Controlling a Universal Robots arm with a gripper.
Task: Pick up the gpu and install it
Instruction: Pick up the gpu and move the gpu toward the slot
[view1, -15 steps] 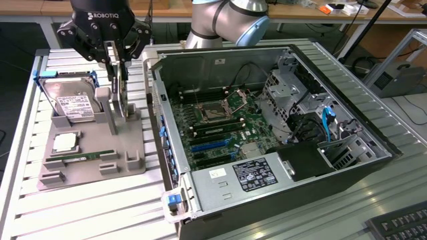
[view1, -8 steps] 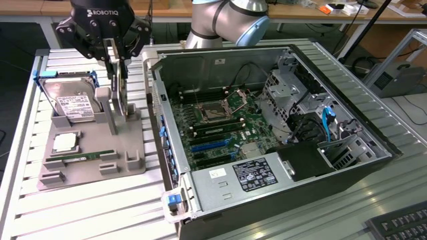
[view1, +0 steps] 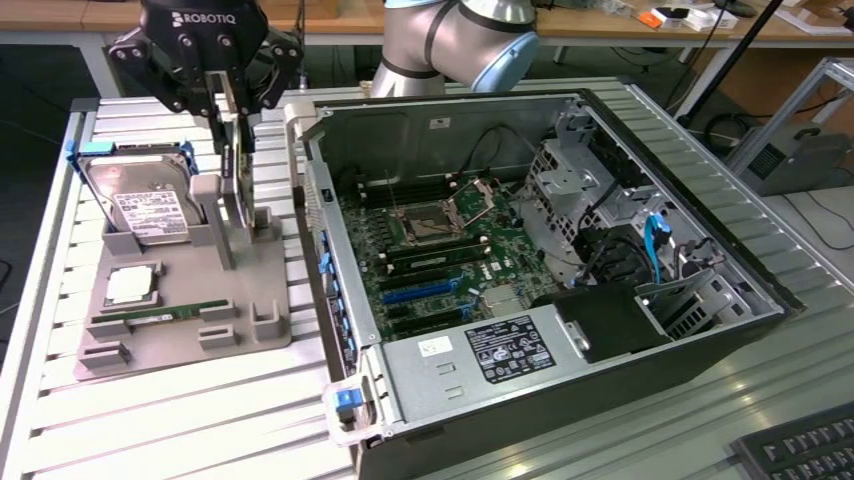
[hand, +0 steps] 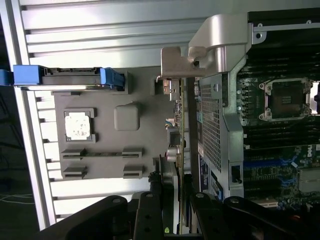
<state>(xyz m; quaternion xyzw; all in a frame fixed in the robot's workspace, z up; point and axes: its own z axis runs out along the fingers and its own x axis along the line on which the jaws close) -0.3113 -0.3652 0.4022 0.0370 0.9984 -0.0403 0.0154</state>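
Looking at the exterior view, you have the gripper (view1: 231, 120) hanging over the grey holder (view1: 267, 300) at that view's left, just beside the open computer case (view1: 747, 330). Its fingers (view1: 224, 105) are pinched onto the gpu (view1: 242, 190), one on each face near the card's upper edge. The gpu stands upright and edge-on, its lower edge down at the holder; you cannot tell whether it has cleared its slot.

From the wrist view you see the same grip: the gripper (hand: 172, 200) straddles the gpu (hand: 184, 135), which runs as a thin strip between the holder (hand: 107, 165) and the perforated wall of the case (hand: 215, 125). The card's silvery end bracket (hand: 176, 64) sits at its far end, close to the case corner.

Around it on the holder you have a hard drive (view1: 140, 205) with blue rails propped on edge, a square processor chip (view1: 130, 285) lying flat in its pocket, and a narrow green memory stick (view1: 160, 315) lying along a slot. Inside the case, the motherboard (view1: 441, 260) lies exposed, its blue expansion slots (view1: 420, 292) bare. Everything rests on a ribbed metal worktop (view1: 200, 420), and a keyboard (view1: 801, 450) corner shows at the exterior view's lower right.
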